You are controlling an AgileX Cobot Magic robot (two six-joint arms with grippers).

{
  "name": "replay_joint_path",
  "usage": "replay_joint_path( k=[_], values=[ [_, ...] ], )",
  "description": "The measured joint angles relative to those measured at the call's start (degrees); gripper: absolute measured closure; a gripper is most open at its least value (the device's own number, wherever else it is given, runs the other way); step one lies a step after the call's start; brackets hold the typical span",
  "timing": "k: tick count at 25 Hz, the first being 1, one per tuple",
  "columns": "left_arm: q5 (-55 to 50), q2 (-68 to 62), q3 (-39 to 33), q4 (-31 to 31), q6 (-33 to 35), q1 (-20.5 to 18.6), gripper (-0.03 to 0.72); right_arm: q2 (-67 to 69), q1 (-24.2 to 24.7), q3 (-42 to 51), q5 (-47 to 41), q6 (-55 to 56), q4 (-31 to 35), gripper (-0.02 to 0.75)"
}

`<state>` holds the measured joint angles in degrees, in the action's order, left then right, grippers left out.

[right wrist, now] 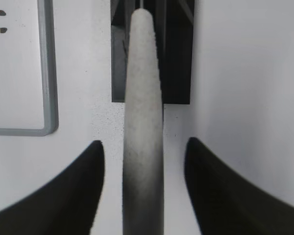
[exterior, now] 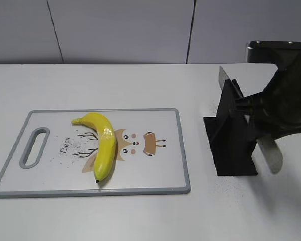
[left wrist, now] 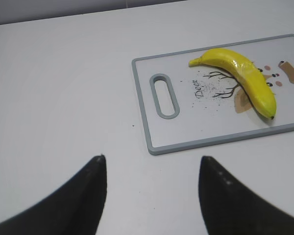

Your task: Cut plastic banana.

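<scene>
The plastic banana (exterior: 103,142) is yellow and curved, with a dark tip toward the front. It lies on the white cutting board (exterior: 160,175), and also shows in the left wrist view (left wrist: 245,77). A knife with a grey handle (right wrist: 143,98) rests in a black stand (exterior: 230,138). My right gripper (right wrist: 144,141) is open, its fingers on either side of the handle with a gap on each side. My left gripper (left wrist: 153,158) is open and empty over the bare table, just off the board's handle end (left wrist: 164,95).
The board has a grey rim, a handle slot (exterior: 34,146) at its left end and a deer print. The black stand is to the right of the board. My right arm (exterior: 288,100) hangs over the stand. A grey wall runs behind the white table.
</scene>
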<state>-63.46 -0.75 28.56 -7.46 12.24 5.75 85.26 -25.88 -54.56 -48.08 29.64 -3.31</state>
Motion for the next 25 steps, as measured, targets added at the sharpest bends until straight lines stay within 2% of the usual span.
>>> replay_joint_path(
  k=[3,5,6,13,19,25],
  values=[
    [0.0,0.0,0.0,0.0,0.0,0.0,0.122,0.0,0.0,0.0,-0.08,-2.74,1.38,0.178],
    [0.0,0.0,0.0,0.0,0.0,0.0,0.126,-0.13,0.0,0.0,-0.37,-5.63,2.47,0.104],
    [0.0,0.0,0.0,0.0,0.0,0.0,0.128,-0.45,0.0,0.0,-0.85,-6.94,3.31,0.092],
    [0.05,0.0,0.0,0.0,0.0,0.0,0.137,-11.89,0.0,2.12,-5.26,-19.19,3.84,0.09],
    [0.05,0.0,0.0,0.0,0.0,0.0,0.147,-31.22,0.0,11.7,-5.8,-26.44,3.84,0.104],
    [0.05,0.0,0.0,0.0,0.0,0.0,0.147,-53.6,0.0,22.62,-6.48,-28.22,2.96,0.139]
  ],
)
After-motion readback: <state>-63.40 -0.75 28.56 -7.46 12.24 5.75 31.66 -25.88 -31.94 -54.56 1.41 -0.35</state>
